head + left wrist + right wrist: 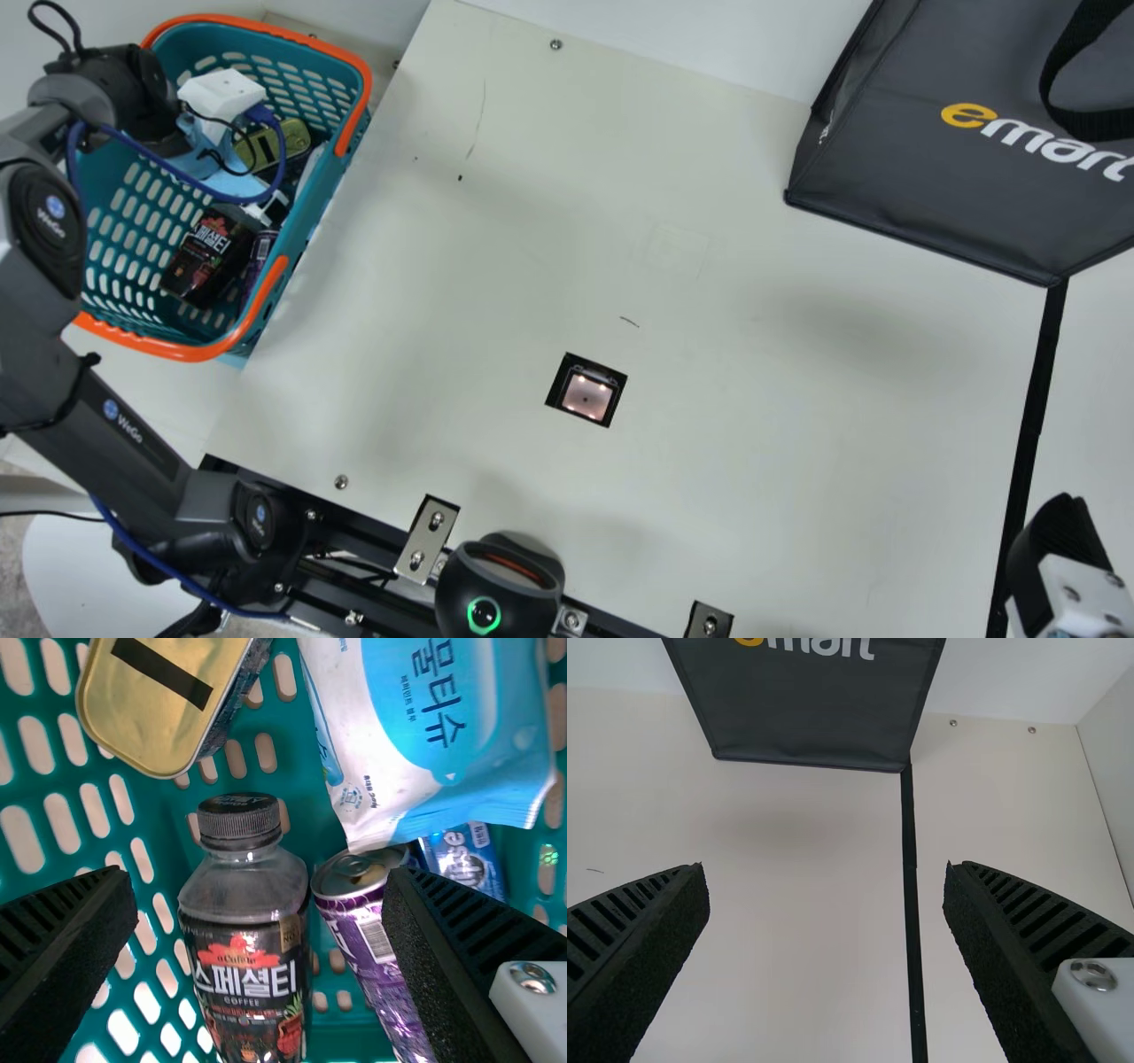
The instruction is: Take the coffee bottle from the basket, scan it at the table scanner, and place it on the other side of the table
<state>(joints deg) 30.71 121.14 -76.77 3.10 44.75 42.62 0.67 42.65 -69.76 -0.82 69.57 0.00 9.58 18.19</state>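
Note:
My left gripper (221, 96) is over the teal basket (347, 146) in the main view. The coffee bottle (209, 252), dark-labelled with a black cap, lies inside that basket. From the left wrist, the coffee bottle (244, 970) shows between the spread fingers of the left gripper (261, 895), which stands open and grips nothing. The table scanner (586, 395) is a lit square window set in the tabletop. My right gripper (1059, 554) is at the right edge of the main view; from its own wrist, the right gripper (826, 890) is open and holds nothing.
Beside the bottle are a purple can (376, 952), a gold-lidded tin (155, 700), a blue-white pack (425, 735) and a small blue packet (465, 859). A dark bag (939, 151) stands at the far right. Black tape (1032, 425) runs along the table's right side.

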